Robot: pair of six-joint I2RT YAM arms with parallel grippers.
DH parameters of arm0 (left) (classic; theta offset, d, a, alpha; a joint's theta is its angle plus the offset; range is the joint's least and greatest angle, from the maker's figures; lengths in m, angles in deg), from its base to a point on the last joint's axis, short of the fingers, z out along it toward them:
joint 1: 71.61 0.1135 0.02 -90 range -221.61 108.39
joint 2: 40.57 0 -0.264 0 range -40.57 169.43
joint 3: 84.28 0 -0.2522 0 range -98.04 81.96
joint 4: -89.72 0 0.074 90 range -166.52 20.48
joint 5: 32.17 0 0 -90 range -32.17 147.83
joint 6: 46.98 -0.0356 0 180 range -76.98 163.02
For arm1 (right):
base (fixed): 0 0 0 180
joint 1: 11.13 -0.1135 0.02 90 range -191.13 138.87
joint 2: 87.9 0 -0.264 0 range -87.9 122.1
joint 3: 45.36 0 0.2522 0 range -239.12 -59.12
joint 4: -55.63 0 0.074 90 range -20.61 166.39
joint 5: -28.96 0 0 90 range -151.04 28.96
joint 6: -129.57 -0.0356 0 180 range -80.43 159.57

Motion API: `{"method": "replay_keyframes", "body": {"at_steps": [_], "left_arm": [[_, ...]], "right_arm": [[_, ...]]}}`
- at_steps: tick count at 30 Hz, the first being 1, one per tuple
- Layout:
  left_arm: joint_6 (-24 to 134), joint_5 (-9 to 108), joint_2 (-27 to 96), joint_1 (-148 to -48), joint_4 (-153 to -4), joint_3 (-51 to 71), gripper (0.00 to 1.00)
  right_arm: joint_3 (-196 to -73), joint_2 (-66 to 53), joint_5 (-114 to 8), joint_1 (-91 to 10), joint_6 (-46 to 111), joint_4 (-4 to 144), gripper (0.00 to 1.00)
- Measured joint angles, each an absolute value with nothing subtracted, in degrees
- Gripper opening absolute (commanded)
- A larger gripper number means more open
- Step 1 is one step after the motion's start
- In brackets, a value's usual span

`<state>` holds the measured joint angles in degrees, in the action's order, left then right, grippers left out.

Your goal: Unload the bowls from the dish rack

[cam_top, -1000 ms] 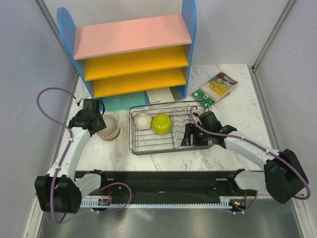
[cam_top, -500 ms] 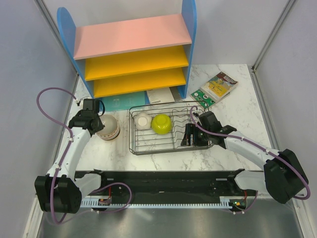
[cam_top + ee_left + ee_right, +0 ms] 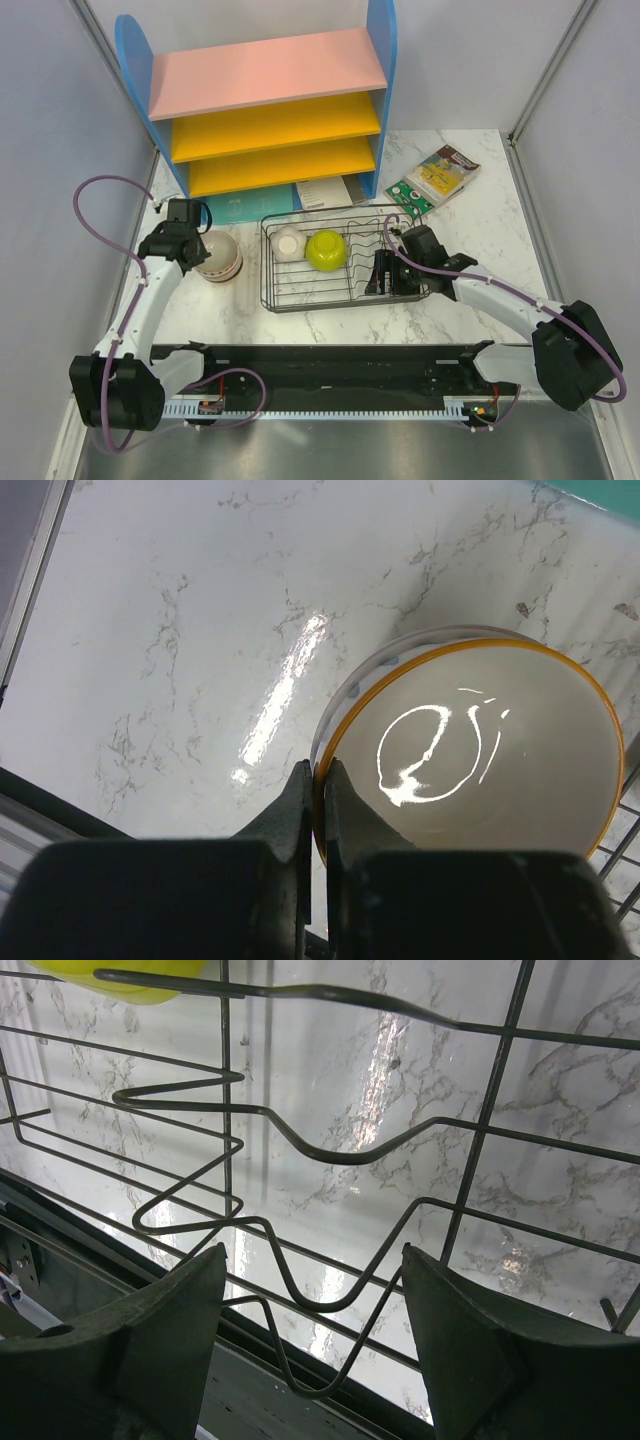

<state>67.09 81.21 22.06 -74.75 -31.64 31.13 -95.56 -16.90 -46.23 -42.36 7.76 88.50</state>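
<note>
Left tool (image 3: 317,780) is pinched narrow on the near rim of the yellow-rimmed bowl (image 3: 470,750), nested in an under-bowl (image 3: 400,645) on the counter (image 3: 180,630). Prob. a release: open, then lift straight so the stack isn't dragged. Open counter ahead-left. Dish rack (image 3: 340,290) w/ pale bowl (image 3: 290,241) and green bowl (image 3: 326,250) is to its right. Right tool (image 3: 310,1260) gapes wide, empty, wires just under it; rise before swinging.

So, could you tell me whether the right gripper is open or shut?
Open: the right gripper has its fingers wide apart, only dish rack wire between them.
</note>
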Motion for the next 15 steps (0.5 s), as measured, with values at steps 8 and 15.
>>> {"method": "replay_keyframes", "body": {"at_steps": [8,15], "left_arm": [[67.05,81.17,22.63,-74.57,-28.71,27.37,0.02],[67.09,79.46,22.87,-74.12,-28.53,26.08,0.02]], "right_arm": [[-95.56,-16.90,-46.25,-42.36,7.72,88.52,0.78],[-95.56,-16.90,-46.25,-42.36,7.72,88.52,0.78]]}}
